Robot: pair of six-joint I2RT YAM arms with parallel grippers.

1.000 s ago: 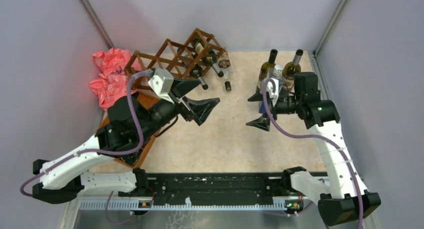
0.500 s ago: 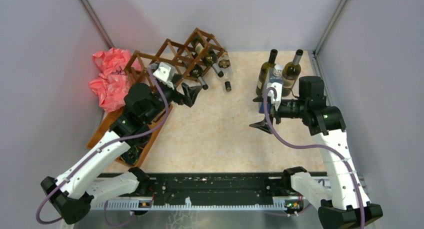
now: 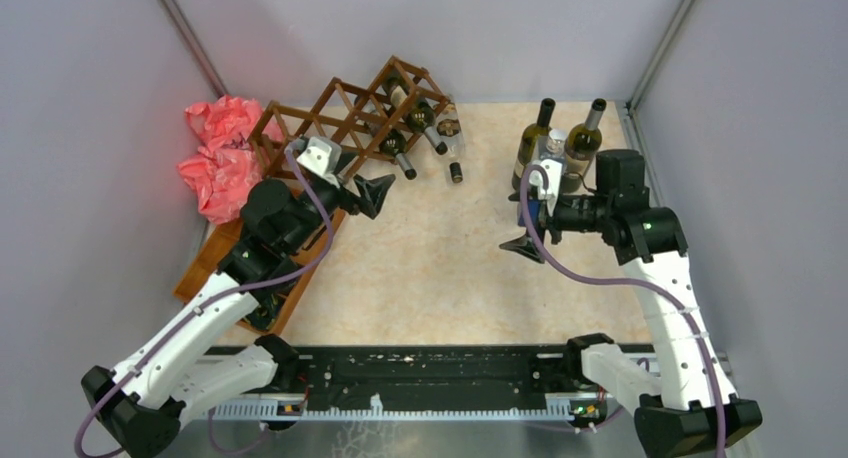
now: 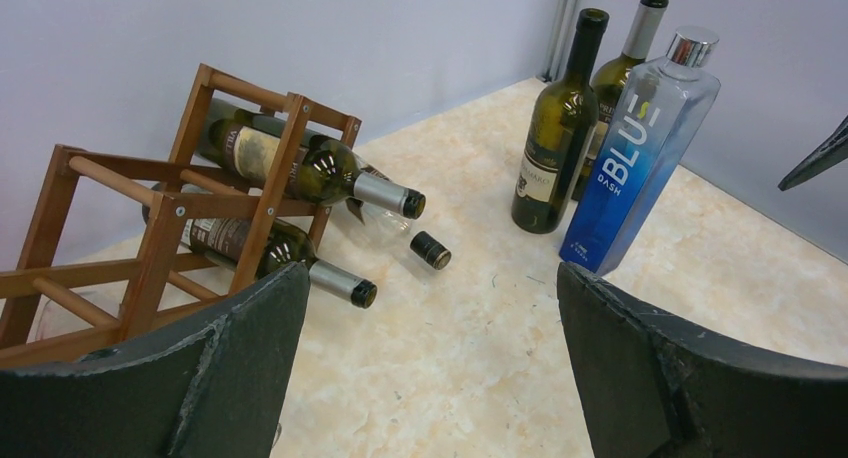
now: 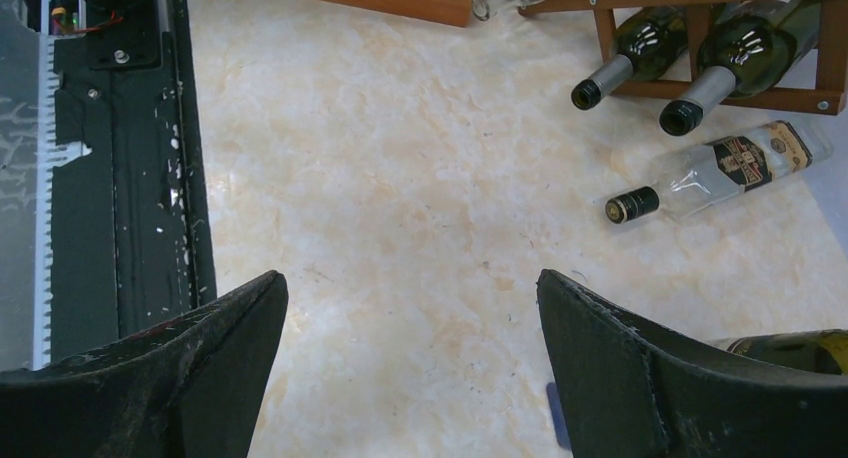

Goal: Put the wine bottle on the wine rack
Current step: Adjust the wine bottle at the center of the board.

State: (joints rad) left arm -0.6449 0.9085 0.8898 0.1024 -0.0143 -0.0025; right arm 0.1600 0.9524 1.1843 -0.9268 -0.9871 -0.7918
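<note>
The wine rack (image 3: 335,113), a dark brown lattice, stands at the back left with two dark bottles lying in its cells (image 4: 300,168). A clear bottle (image 3: 452,143) lies on the table just right of it. Two dark green wine bottles (image 3: 530,143) (image 3: 585,136) and a blue bottle (image 3: 546,158) stand upright at the back right. My left gripper (image 3: 372,192) hangs open in front of the rack, holding nothing (image 4: 430,278). My right gripper (image 3: 518,220) stands open just in front of the upright bottles, also with nothing in it (image 5: 410,278).
A crumpled pink bag (image 3: 220,153) lies at the far left beside the rack. A flat brown tray (image 3: 200,268) sits under my left arm. The black base rail (image 3: 430,373) runs along the near edge. Grey walls close in the table on three sides.
My left arm has drawn back and left, lowering its open gripper just in front of the rack. The right gripper has barely shifted.
</note>
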